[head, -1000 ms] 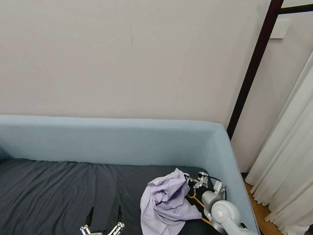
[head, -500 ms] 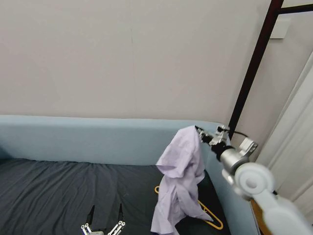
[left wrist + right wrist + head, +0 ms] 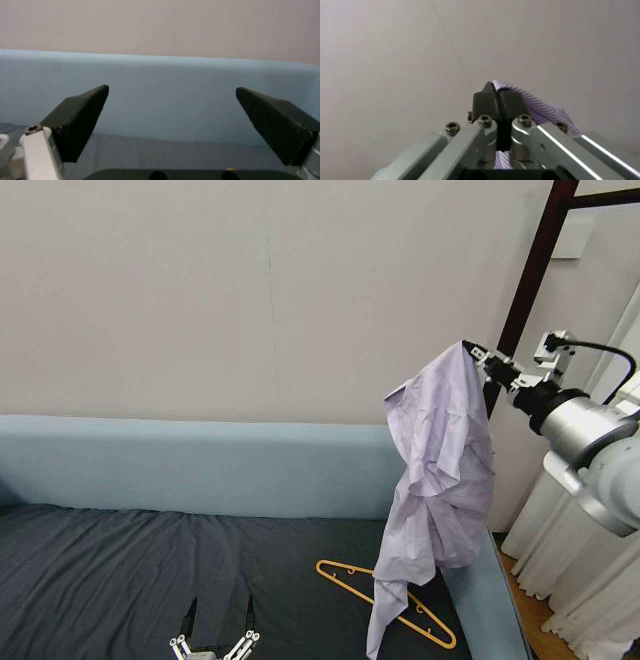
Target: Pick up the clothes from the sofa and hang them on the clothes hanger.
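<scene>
We see the right arm stretched up and out at the sofa's right end, its right gripper clenched on a fold of the lilac striped shirt, close to the dark pole of the clothes rack. The shirt hangs free from that pinch, and its lowest tip dangles over the right end of the seat. On the dark seat cushion of the light-blue sofa lies an orange hanger, partly behind the hanging cloth. The left gripper sits low over the seat, its jaws spread wide and holding nothing.
</scene>
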Controlling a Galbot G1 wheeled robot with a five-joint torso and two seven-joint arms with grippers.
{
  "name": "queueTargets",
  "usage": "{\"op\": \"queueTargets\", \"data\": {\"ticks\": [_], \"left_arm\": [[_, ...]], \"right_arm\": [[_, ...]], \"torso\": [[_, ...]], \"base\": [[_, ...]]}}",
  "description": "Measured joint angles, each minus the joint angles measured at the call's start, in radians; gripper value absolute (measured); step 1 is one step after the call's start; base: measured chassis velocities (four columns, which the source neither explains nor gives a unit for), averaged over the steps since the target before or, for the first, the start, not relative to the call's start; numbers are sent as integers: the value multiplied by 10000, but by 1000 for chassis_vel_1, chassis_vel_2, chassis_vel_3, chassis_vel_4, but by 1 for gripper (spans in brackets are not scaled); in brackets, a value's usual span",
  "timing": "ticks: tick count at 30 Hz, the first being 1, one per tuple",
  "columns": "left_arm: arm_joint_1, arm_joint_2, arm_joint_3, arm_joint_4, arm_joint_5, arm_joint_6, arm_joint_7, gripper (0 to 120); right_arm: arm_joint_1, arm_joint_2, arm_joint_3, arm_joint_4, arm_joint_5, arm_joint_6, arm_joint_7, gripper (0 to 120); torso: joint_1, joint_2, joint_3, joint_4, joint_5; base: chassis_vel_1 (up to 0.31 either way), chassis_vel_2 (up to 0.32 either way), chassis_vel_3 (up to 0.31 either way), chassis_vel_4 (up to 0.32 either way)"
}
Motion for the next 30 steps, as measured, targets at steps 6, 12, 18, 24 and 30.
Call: {"op": "queueTargets", "data": {"ticks": [6, 12, 18, 24, 30], "left_arm": [[61, 35, -22, -89, -7, -23, -10, 100], [47, 54, -80, -102, -59, -50, -58, 100], [134, 27, -75, -87, -56, -148, -64, 100], [178, -60, -172, -69, -63, -232, -64, 100], [104, -191, -264, 52, -114, -242, -76, 100]], "right_arm": [[459, -11, -880, 106, 81, -44, -10, 0], [1509, 373, -2819, -486, 6, 214, -252, 0], [3243, 1359, -5239, -1115, -169, 463, -671, 0], [5590, 2948, -7093, -1921, 191, 715, -683, 0], [7534, 4496, -7834, -2897, 886, 852, -724, 0]], "torso": [[0, 0, 0, 0, -1], [0, 0, 0, 1, -1], [0, -1, 1, 1, -2], [1, -1, 1, 5, -4], [0, 0, 0, 2, -7]], "base": [[0, 0, 0, 0], [0, 0, 0, 0], [0, 0, 0, 0], [0, 0, 0, 0], [0, 0, 0, 0]]}}
